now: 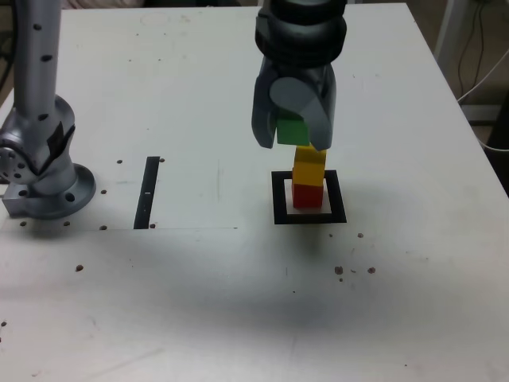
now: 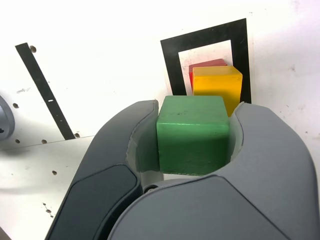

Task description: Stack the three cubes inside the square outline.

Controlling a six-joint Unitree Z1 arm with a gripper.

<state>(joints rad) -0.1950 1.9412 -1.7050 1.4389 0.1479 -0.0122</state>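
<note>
In the exterior view the red cube (image 1: 308, 194) sits inside the black square outline (image 1: 279, 199) with the yellow cube (image 1: 309, 165) stacked on it. My gripper (image 1: 291, 135) hangs just above and slightly to the exterior view's left of that stack, shut on the green cube (image 1: 291, 130). The wrist view shows the green cube (image 2: 193, 132) clamped between both fingers, with the yellow cube (image 2: 218, 88) and a sliver of the red cube (image 2: 205, 64) beyond it inside the square outline (image 2: 170, 62). The green cube looks just clear of the yellow one.
A straight black strip (image 1: 147, 192) lies on the white table (image 1: 199, 95) to the exterior view's left of the outline. The arm's grey base (image 1: 44, 171) stands at the far left. Small screw holes dot the tabletop. The table's right edge (image 1: 469, 127) is near.
</note>
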